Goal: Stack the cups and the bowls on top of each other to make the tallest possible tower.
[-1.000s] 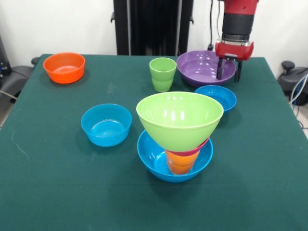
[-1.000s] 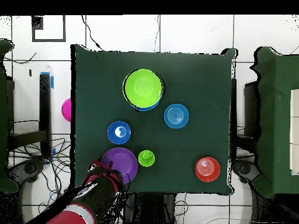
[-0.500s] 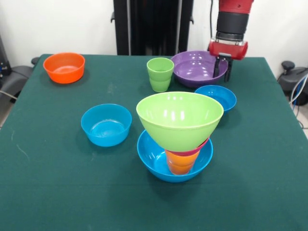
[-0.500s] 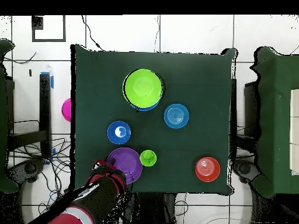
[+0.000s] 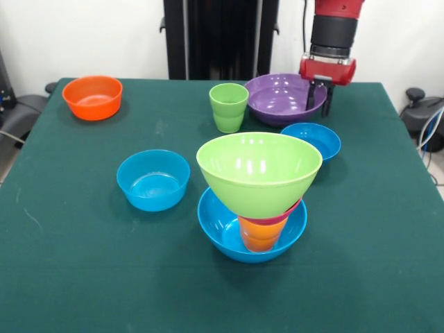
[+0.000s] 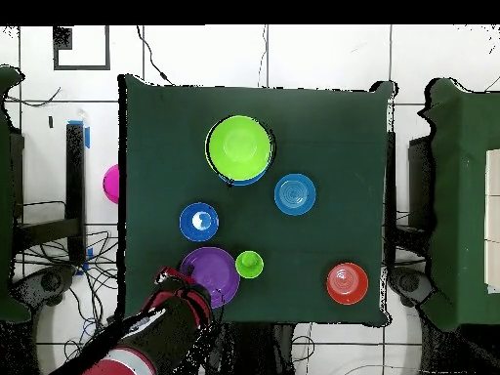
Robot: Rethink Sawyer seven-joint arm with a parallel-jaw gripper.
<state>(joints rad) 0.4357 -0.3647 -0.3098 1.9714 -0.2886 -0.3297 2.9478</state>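
Nearest in the front view: the tower on the green table — large blue bowl at the bottom, orange cup standing in it, a sliver of pink-red bowl over the cup, lime bowl on top, leaning a little. To its left, a small blue bowl, alone and upright. Behind the tower to the right, a second small blue bowl. Farther back, green cup upright, just beside the purple bowl. Far left corner: orange bowl, well apart from the rest. At the purple bowl's right rim, gripper with jaws straddling the rim and apparently closed on it, one finger inside, one outside.
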